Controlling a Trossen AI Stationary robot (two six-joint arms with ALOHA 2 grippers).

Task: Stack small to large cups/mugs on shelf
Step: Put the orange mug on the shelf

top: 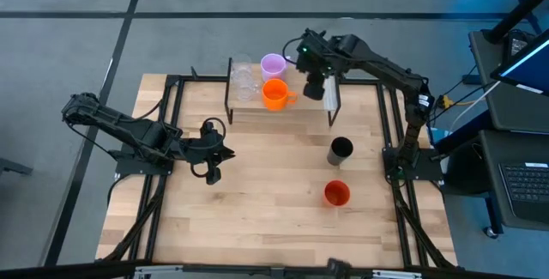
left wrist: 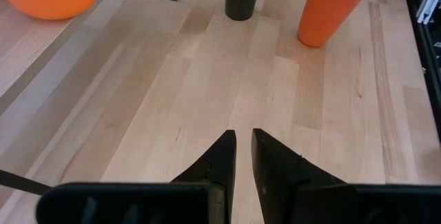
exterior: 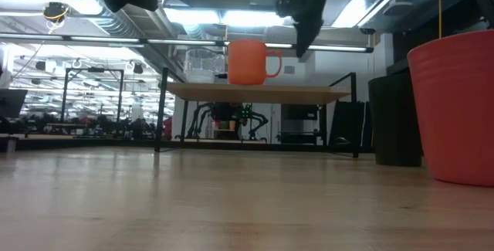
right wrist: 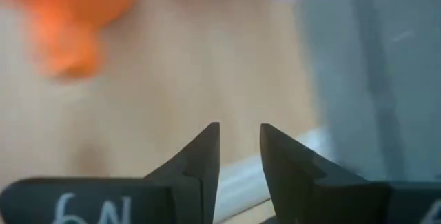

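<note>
The shelf [top: 296,112] stood at the far side of the table [top: 257,219], its white strip [top: 331,100] at the right end. 4 items stood on it in a cluster toward its left half: 2 clear glasses [top: 244,79] at the left, the lilac mug [top: 273,64] at the far edge, and the orange mug [top: 275,94] just in front of the lilac mug, its handle toward the right. In the low view the orange mug [exterior: 248,62] sat upright on the shelf board [exterior: 258,93], with a glass [exterior: 199,66] behind it to the left.

The right gripper [top: 314,86] hovered above the shelf, just right of the orange mug and near the white strip. Its fingers [right wrist: 200,158] were nearly closed with a narrow gap between them, and they held nothing. The orange mug [right wrist: 76,17] appeared blurred beyond them.

The black cup [top: 340,150] stood upright on the table in front of the shelf's right end. The orange-red cup [top: 336,194] stood upright nearer the front edge, apart from the black cup.

The left gripper [top: 225,152] waited high over the table, left of centre, pointing toward the 2 loose cups. Its fingers [left wrist: 217,162] were almost together, with only a slit between the tips, and empty.
</note>
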